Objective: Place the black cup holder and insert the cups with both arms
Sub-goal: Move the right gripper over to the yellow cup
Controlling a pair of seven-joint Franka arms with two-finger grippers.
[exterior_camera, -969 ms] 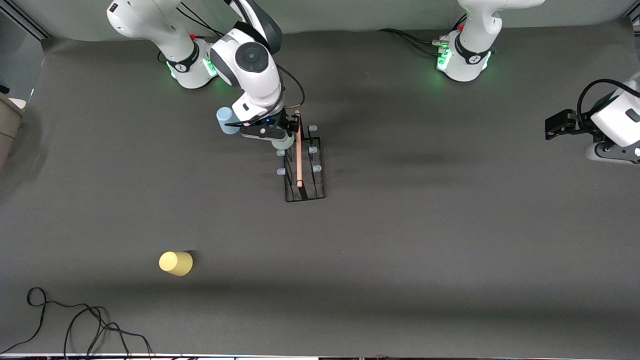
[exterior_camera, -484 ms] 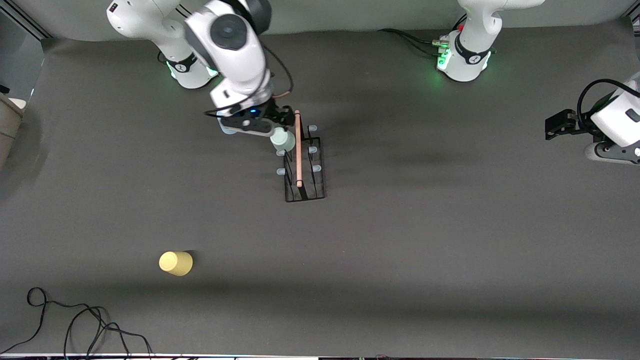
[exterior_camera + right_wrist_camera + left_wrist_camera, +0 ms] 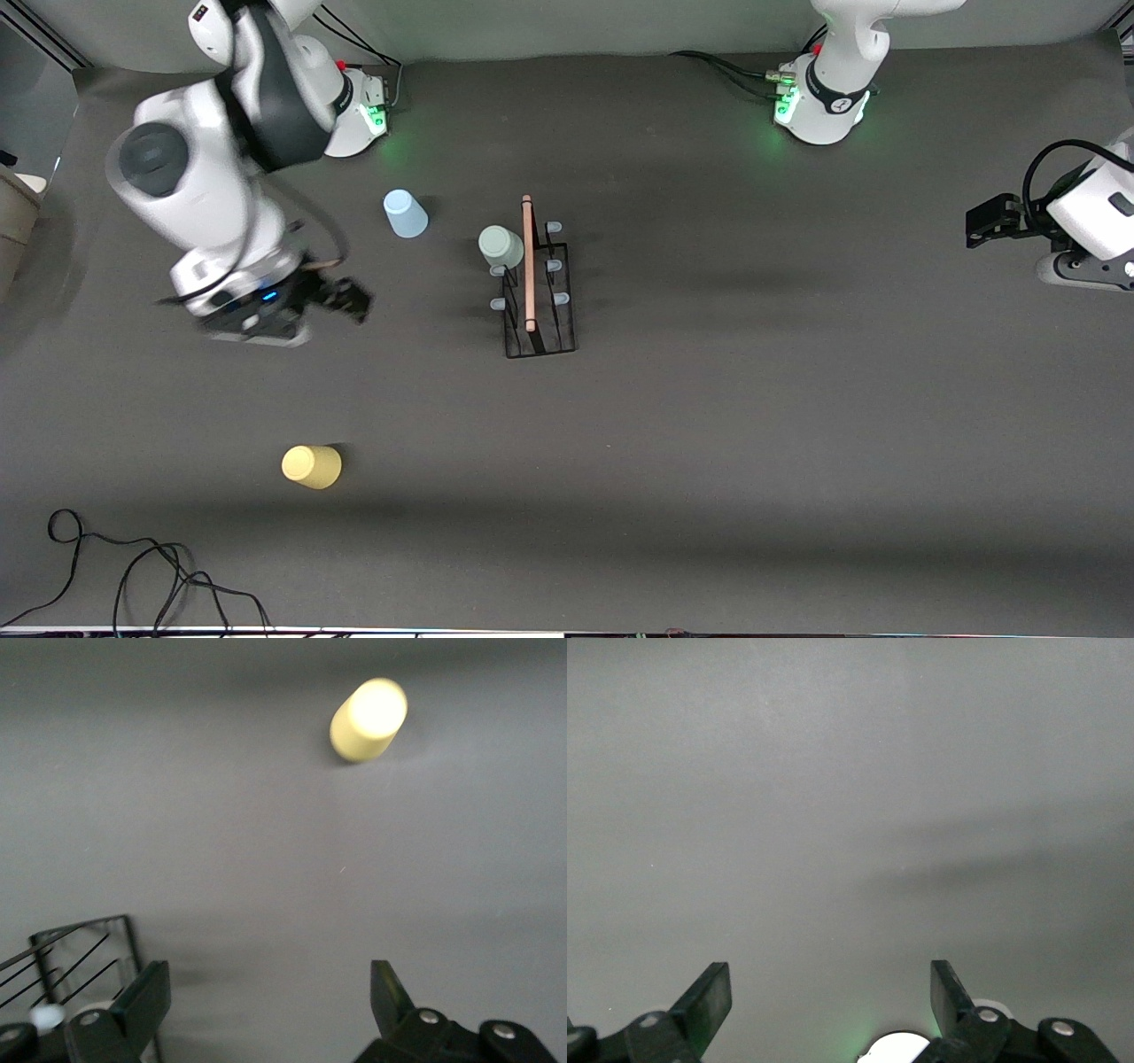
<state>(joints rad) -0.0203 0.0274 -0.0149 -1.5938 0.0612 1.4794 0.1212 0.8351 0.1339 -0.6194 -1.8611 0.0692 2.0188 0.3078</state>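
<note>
The black cup holder [image 3: 539,301] stands mid-table with its wooden rod handle on top; one corner of it [image 3: 80,957] shows in the right wrist view. A sage green cup [image 3: 500,246] sits upside down on a peg at the holder's end nearest the bases. A pale blue cup [image 3: 405,213] stands upside down on the mat toward the right arm's end. The yellow cup [image 3: 311,466] [image 3: 368,719] lies much nearer the front camera. My right gripper [image 3: 350,301] [image 3: 266,1001] hangs open and empty over bare mat. My left gripper [image 3: 983,226] [image 3: 830,1001] waits open at the left arm's end.
A black cable [image 3: 133,567] lies looped on the mat near the front edge at the right arm's end. The grey mat [image 3: 753,443] spreads wide around the holder.
My right gripper opened, left the green cup on its peg and swung away toward the right arm's end, uncovering the blue cup. The left arm has not moved.
</note>
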